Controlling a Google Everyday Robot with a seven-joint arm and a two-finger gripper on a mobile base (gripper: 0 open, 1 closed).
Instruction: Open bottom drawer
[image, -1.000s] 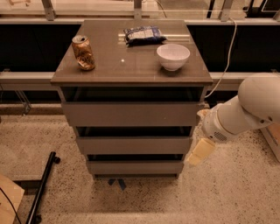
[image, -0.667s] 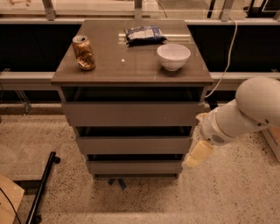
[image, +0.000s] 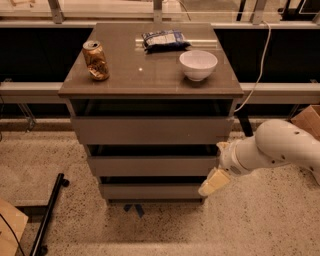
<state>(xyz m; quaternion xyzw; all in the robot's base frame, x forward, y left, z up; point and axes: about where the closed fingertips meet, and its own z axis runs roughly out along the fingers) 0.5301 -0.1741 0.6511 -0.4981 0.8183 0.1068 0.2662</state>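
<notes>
One black bar (image: 47, 220) lies on the floor at left, clear of the pull path. Can (image: 95, 60) stands top left. Bottom drawer (image: 150, 191) is the lowest front and looks shut, w/ open floor on its near side. Gripper (image: 214, 182) is just beside its right end; it's wide open. Risks: no handle, so it may slip off the edge or hook the middle drawer (image: 152, 166). An off-centre pull could jam it or drag the cabinet (image: 227, 87) & rock the bowl (image: 198, 64).
</notes>
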